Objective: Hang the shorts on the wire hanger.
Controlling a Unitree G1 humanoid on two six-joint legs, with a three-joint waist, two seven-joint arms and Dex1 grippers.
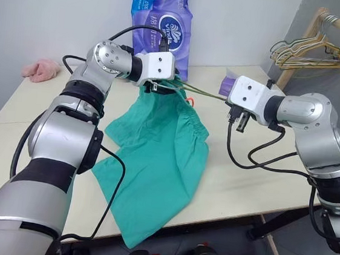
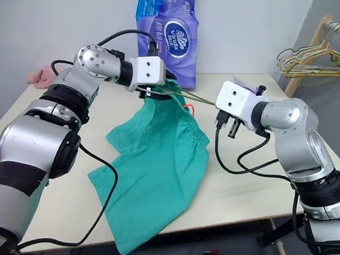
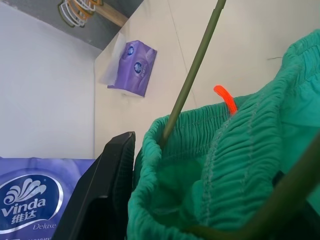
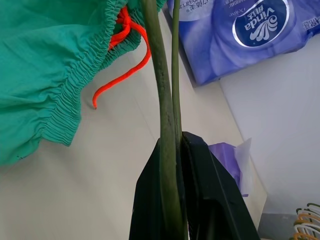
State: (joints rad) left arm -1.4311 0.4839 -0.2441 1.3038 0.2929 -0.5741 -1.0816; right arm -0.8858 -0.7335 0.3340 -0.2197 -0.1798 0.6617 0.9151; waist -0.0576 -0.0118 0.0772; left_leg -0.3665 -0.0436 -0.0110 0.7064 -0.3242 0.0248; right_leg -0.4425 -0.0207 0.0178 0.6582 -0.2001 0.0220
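Note:
The teal-green shorts (image 1: 161, 157) hang by their gathered waistband from my left gripper (image 1: 159, 88), which is shut on the waistband above the table; the legs trail over the front edge. An orange drawstring (image 4: 125, 60) dangles from the waistband. The thin olive-grey wire hanger (image 1: 207, 93) runs level from inside the waistband (image 3: 200, 165) across to my right gripper (image 1: 228, 102). In the right wrist view, that gripper's two black fingers (image 4: 200, 200) are pinched shut on two strands of the wire (image 4: 165, 115).
A large purple tissue pack (image 1: 159, 26) leans on the back wall behind my left gripper. A small purple tissue pack (image 1: 228, 85) lies near my right gripper. A pink fuzzy cloth (image 1: 41, 69) sits far left. Several pale hangers (image 1: 311, 54) hang on a wooden rack at right.

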